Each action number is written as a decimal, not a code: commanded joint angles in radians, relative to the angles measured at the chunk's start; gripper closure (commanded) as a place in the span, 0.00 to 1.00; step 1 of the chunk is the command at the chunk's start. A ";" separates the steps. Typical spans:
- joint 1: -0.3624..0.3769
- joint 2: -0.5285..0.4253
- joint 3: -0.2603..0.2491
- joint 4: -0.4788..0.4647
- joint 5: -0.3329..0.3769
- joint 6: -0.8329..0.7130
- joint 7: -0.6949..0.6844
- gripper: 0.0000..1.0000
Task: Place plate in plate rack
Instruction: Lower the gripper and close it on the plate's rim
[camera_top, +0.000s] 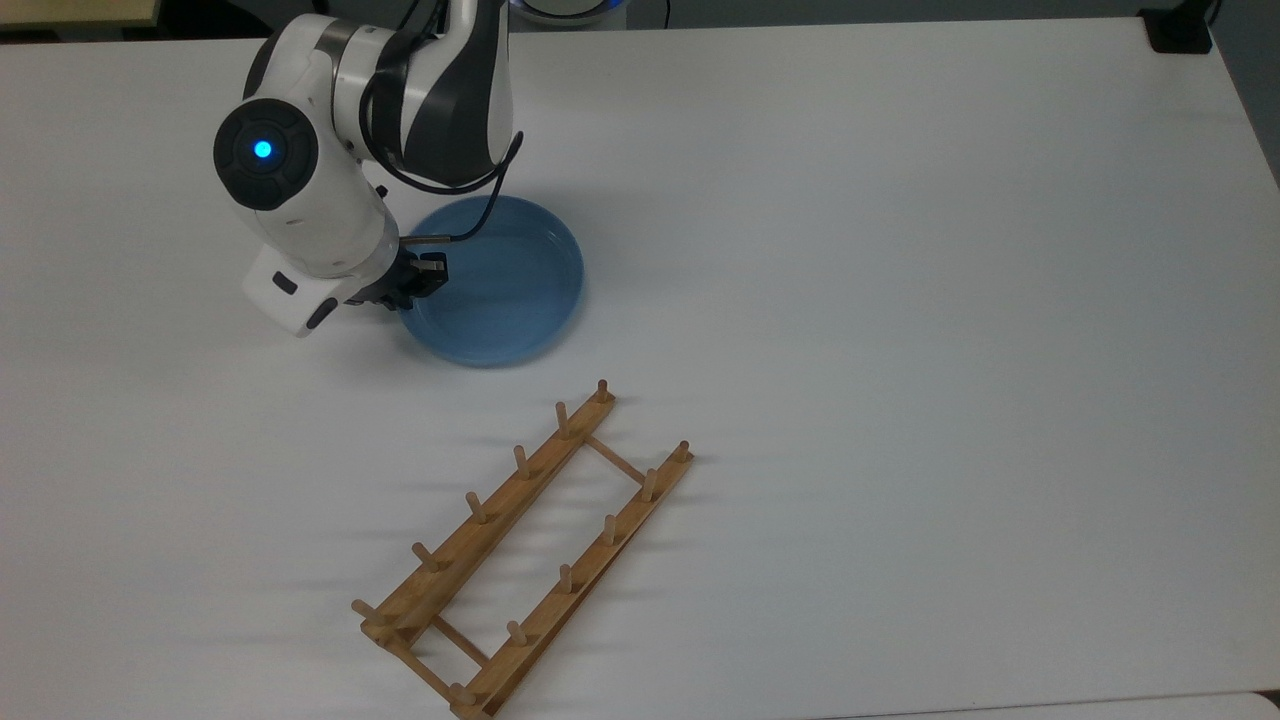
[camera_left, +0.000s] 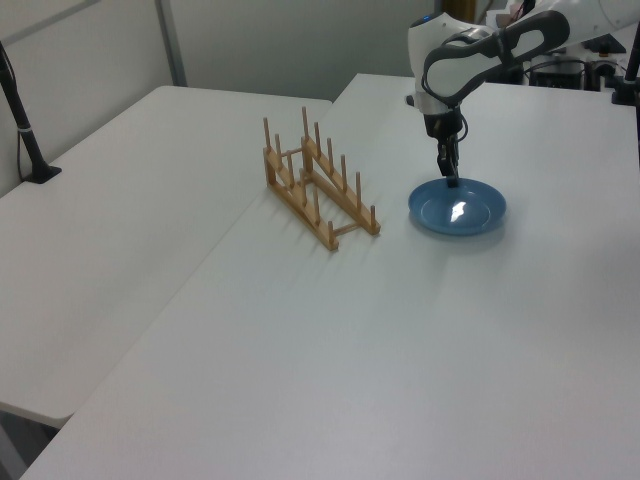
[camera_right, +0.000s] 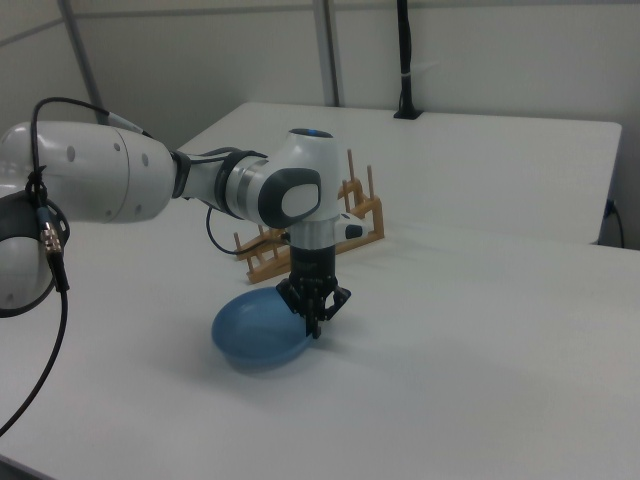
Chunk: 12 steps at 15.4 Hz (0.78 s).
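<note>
The light-blue plate (camera_top: 505, 285) (camera_left: 457, 208) (camera_right: 250, 338) lies on the white table. My gripper (camera_top: 414, 286) (camera_left: 451, 180) (camera_right: 314, 328) points straight down at the plate's rim on the top view's left side. Its fingers are still closing on that rim. The wooden plate rack (camera_top: 520, 555) (camera_left: 315, 190) (camera_right: 365, 222) stands apart from the plate, toward the top view's bottom, with nothing between its pegs. In the right view my arm hides part of the rack.
The white table (camera_top: 900, 300) stretches wide to the top view's right. A second table (camera_left: 110, 230) with a black pole (camera_left: 20, 115) adjoins it on the left view's left. A black pole base (camera_top: 1180, 30) sits at the top view's upper right corner.
</note>
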<state>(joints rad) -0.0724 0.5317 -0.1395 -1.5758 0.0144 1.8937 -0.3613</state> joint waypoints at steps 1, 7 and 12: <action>0.010 -0.001 -0.003 -0.003 0.001 0.018 -0.016 0.99; 0.008 -0.007 -0.003 -0.003 -0.002 0.013 -0.054 1.00; -0.003 -0.058 -0.003 -0.004 -0.001 -0.008 -0.120 1.00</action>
<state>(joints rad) -0.0730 0.5264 -0.1373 -1.5577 0.0146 1.8938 -0.4236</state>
